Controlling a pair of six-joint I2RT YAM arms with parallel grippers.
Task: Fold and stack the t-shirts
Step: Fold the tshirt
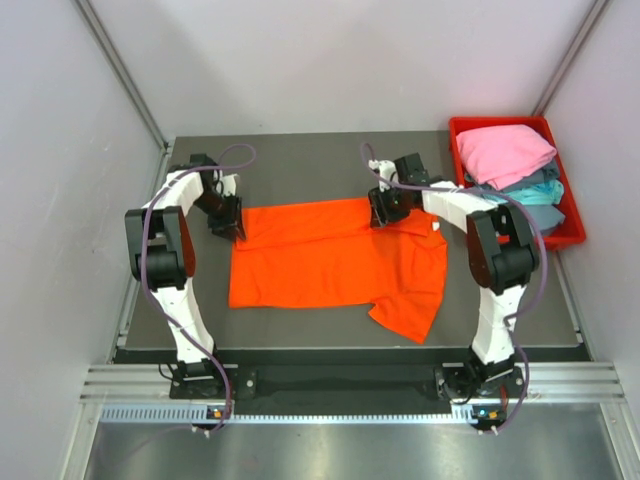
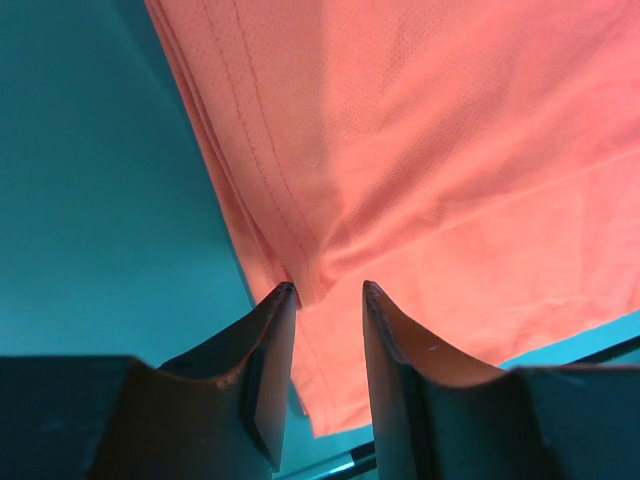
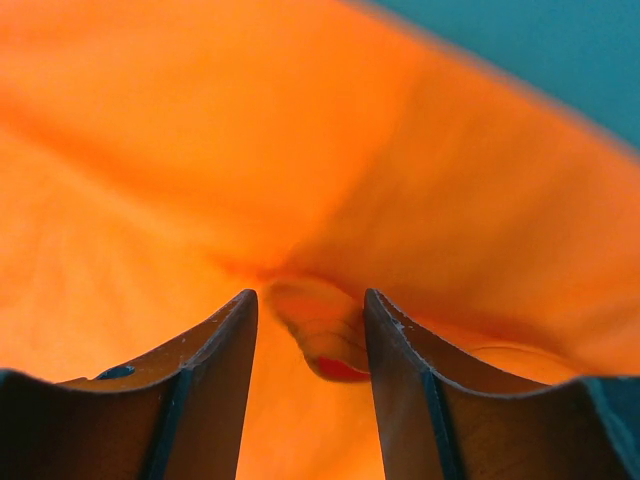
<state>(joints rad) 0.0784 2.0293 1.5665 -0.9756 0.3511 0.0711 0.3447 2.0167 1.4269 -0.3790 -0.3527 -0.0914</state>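
The bright orange t-shirt (image 1: 320, 260) lies spread on the dark table, one sleeve sticking out at the front right. My left gripper (image 1: 232, 228) is down at its far left corner. In the left wrist view the jaws (image 2: 328, 290) stand a little apart over the hemmed edge (image 2: 300, 240), with cloth lying between them. My right gripper (image 1: 378, 215) is down on the shirt's far part, well in from its right edge. In the right wrist view (image 3: 305, 295) the jaws are slightly apart, with a small raised fold of orange cloth (image 3: 320, 335) between them.
A red plastic bin (image 1: 500, 121) stands at the back right. It holds a pink shirt (image 1: 505, 152) on top of a light teal one (image 1: 548, 188) and a grey-blue one (image 1: 545, 212). Grey walls close in both sides.
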